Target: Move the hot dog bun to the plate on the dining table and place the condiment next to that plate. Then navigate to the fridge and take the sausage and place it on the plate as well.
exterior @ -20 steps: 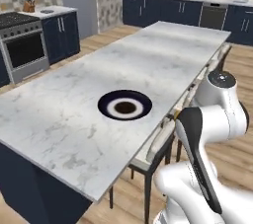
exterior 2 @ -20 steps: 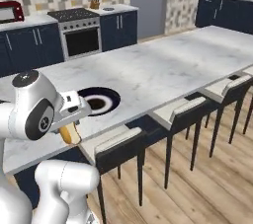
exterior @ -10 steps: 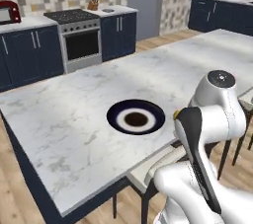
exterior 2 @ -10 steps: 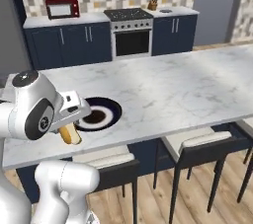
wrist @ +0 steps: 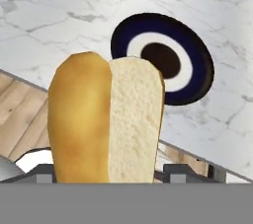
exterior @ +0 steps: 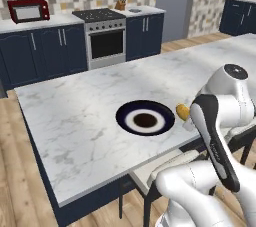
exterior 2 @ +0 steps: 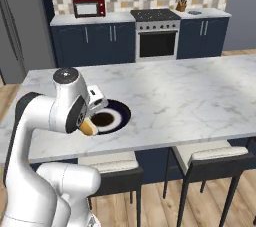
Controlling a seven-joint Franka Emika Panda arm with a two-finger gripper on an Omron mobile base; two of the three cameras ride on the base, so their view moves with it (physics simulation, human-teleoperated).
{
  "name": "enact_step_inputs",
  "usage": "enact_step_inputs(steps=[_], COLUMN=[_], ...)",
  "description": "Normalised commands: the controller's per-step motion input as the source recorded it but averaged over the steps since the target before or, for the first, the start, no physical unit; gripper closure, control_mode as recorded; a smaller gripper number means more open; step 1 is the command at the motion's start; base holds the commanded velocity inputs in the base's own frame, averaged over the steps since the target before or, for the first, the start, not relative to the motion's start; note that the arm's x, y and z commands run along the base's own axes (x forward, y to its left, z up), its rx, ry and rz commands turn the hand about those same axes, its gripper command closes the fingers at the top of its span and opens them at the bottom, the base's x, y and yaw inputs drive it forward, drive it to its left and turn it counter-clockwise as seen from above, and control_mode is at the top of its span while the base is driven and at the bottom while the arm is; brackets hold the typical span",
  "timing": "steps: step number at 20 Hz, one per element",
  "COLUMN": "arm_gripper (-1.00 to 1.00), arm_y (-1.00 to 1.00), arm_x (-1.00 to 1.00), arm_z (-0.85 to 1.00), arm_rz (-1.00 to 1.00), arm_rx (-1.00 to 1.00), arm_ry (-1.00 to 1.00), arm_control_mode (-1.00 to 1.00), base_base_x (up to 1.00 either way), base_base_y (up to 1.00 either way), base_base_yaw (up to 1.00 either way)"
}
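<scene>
Bun (wrist: 106,122) sits clamped between the fingers (wrist: 174,172), held upright just off the near edge of the counter (exterior: 75,116), with the plate (wrist: 197,57) a short way ahead; to finish well, carry it forward until it hangs over the plate's dark centre, lower until it nearly touches, then release so it cannot roll off the rim. No brand, label or writing can be read anywhere.

Bright even rendered light, soft faint shadows, no glare, slightly soft low-resolution detail
</scene>
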Motion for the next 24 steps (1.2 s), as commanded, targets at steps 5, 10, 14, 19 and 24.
enact_step_inputs(steps=[5, 10, 14, 19, 24], arm_gripper=[1.0, 1.0, 1.0, 1.0, 1.0], arm_y=[-0.13, 0.02, 0.14, 0.32, 0.32], arm_x=[1.0, 1.0, 0.93, 0.4, 0.31], arm_z=[-0.05, -0.19, -0.22, -0.28, -0.27], arm_rz=[0.23, 0.05, 0.0, 0.0, 0.0], arm_rx=[0.09, 0.01, 0.0, -0.06, -0.1], arm_ry=[0.07, 0.15, 0.27, 0.27, 0.17], arm_control_mode=[-1.0, -1.0, -1.0, -1.0, -1.0], base_base_x=[0.0, 0.0, 0.0, 0.0, 0.0], base_base_y=[0.0, 0.0, 0.0, 0.0, 0.0], base_base_yaw=[0.0, 0.0, 0.0, 0.0, 0.0])
